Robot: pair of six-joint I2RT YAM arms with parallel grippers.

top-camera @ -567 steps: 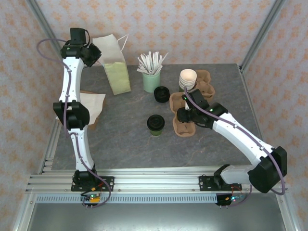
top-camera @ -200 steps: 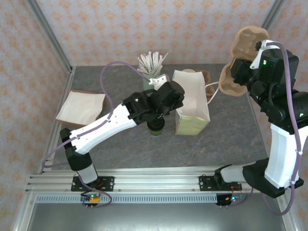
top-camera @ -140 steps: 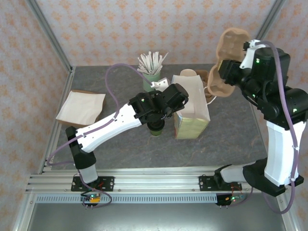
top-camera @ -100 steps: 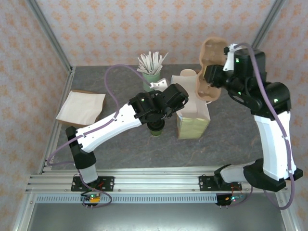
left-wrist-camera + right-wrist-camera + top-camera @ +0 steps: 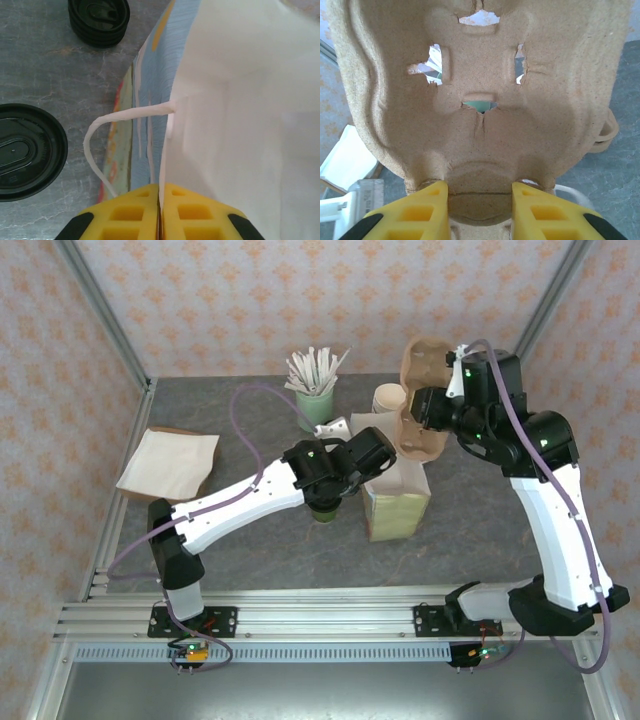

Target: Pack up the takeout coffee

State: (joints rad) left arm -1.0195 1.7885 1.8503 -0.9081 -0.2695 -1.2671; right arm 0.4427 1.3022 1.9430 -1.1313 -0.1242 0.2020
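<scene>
Overhead, the grey marbled table (image 5: 250, 560) sat inside walls of peach patterned wallpaper (image 5: 300, 300). 2 slanting metal posts (image 5: 103, 310) stood at the back corners and a slotted rail (image 5: 320, 620) ran along the near edge.

At the far left lay a folded paper (image 5: 168, 462), flat on the stone and well apart from everything else. The left arm (image 5: 240, 502) stretched from its base across the middle of the table. Behind it stood a pale green mug (image 5: 315, 408) full of white sticks (image 5: 312, 368).

The coffee (image 5: 27, 150) stood upright on the table just left of the bag (image 5: 395, 502), with its black lid on. From above, the arm's wrist covered most of it. A stack of loose lids (image 5: 98, 20) sat farther back on the stone.

The left gripper (image 5: 160, 192) had its yellow fingers pressed together on the bag's left wall, with the paper pinched in the slit between them. The bag stood upright with its white inside open, and 1 paper handle looped out beside the coffee.

Behind the bag rose a stack of cream-lined cups (image 5: 389, 400). To the right, the right gripper (image 5: 480, 210) was clamped on the middle of a pulp carrier (image 5: 420, 390). It held the carrier on end in the air, above the bag's mouth.
</scene>
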